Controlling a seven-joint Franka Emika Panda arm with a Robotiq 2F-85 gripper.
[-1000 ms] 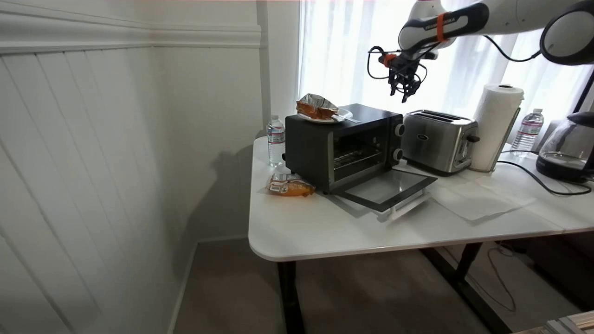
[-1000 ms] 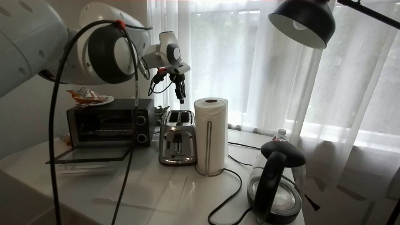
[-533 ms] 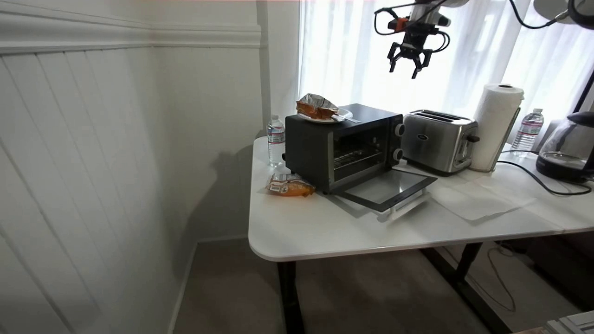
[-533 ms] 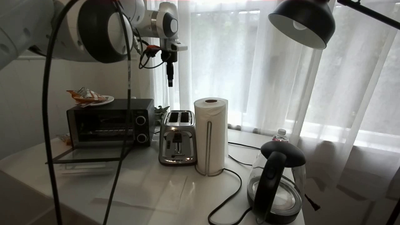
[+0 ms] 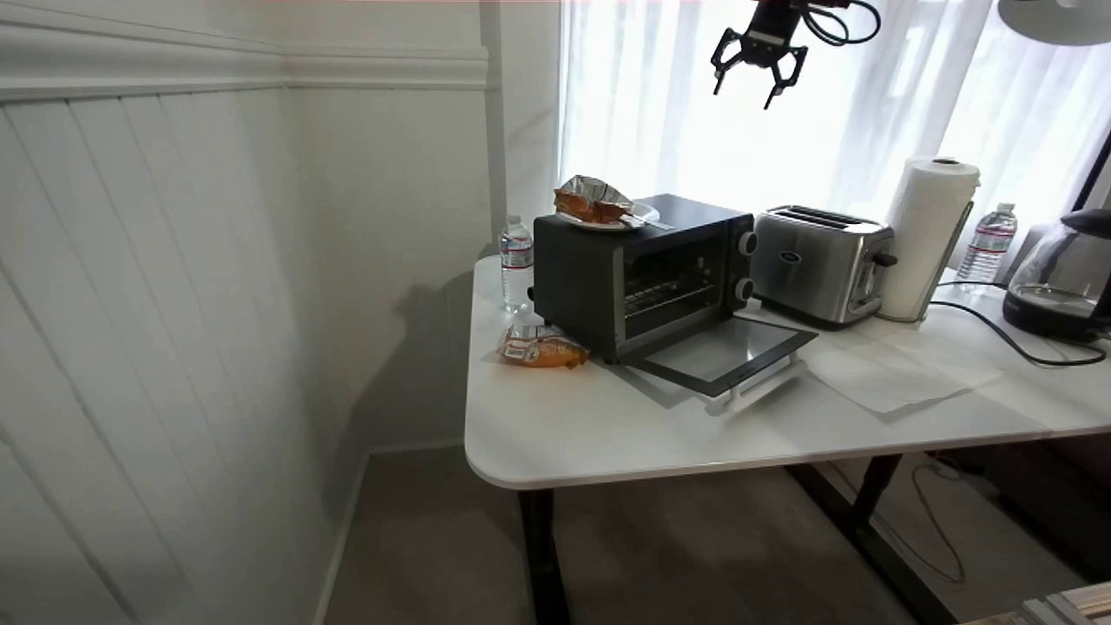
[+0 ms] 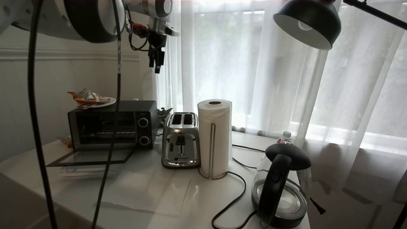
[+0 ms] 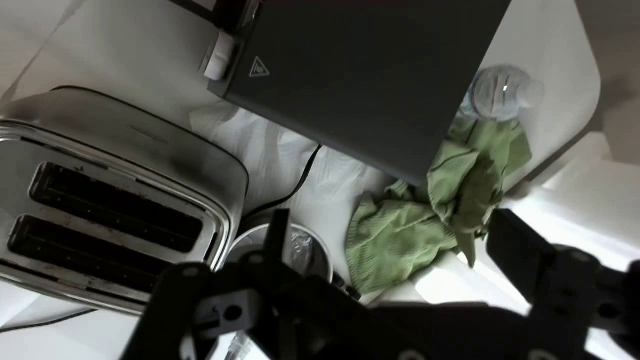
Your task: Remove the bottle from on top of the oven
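The oven (image 5: 577,278) is a black toaster oven with its glass door down; it also shows in an exterior view (image 6: 111,127) and in the wrist view (image 7: 360,75). A clear water bottle (image 5: 517,269) stands upright on the table beside the oven, not on top of it. It also shows in the wrist view (image 7: 500,95) past the oven's edge. On the oven top lies a white plate (image 5: 642,217) with an orange-brown foil package (image 5: 590,201). My gripper (image 5: 741,100) is open and empty, high above the oven and toaster; it also shows in the wrist view (image 7: 390,220).
A silver slot toaster (image 5: 816,265), a paper towel roll (image 5: 929,234), a further water bottle (image 5: 988,247) and a kettle (image 6: 281,187) stand along the table. An orange bag (image 5: 542,347) lies beside the oven. A green cloth (image 7: 400,240) and a round container (image 7: 305,245) are behind the oven and toaster.
My gripper has risen well above the toaster and turned, so that its fingers now show wide apart. The oven, plate, package and bottles have not moved.
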